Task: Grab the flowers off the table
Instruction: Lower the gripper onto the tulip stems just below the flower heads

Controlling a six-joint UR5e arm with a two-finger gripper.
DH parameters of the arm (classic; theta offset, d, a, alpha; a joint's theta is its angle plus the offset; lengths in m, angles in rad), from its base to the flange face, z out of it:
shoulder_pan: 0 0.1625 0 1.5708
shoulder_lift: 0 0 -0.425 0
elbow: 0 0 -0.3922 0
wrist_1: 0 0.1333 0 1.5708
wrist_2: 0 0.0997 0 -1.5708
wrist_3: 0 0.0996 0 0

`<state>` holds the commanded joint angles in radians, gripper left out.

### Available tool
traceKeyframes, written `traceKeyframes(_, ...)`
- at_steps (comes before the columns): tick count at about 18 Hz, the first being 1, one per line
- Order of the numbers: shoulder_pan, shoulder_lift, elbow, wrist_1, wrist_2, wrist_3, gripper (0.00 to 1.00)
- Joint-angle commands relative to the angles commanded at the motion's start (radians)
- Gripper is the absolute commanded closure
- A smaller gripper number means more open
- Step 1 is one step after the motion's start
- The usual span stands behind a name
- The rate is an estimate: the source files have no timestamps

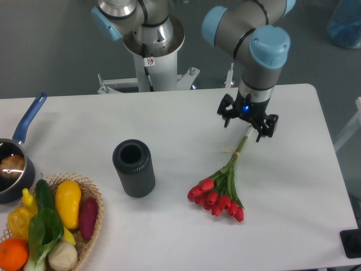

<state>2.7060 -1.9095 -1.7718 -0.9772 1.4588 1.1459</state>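
- Locate the flowers (pixel 221 195) in the lower centre-right of the frame. The red heads lie lowest; the tied pale-green stems run up and to the right.
- Confirm that the bunch lies flat on the table (pixel 293 186). Nothing shows it lifted.
- Locate the gripper (pixel 249 121) right of centre in the upper half of the frame, directly over the upper end of the stems.
- Note that the two dark fingers stand spread apart, one on each side of the stem end. They appear released and not closed on anything. They do not touch the stems, but you cannot tell from this view how high they hang.
- Judge progress: alignment over the stem end looks complete; you cannot tell whether any descent remains. The closing, the grasp and the lift are not yet done.
- Note the dark cylinder (pixel 134 168), upright and left of the bunch, well apart from it.
- Note the wicker basket (pixel 95 217) of vegetables and the blue-handled pot (pixel 13 169) at the lower left, far from the work area.
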Motion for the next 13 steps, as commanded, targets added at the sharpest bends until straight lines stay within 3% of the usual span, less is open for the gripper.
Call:
traceKeyframes(6,-0.031,-0.131,0.080,0.009,0.000,0.008,0.00)
traceKeyframes(13,-0.057,-0.171,0.072,0.014,-0.026,0.009,0.00)
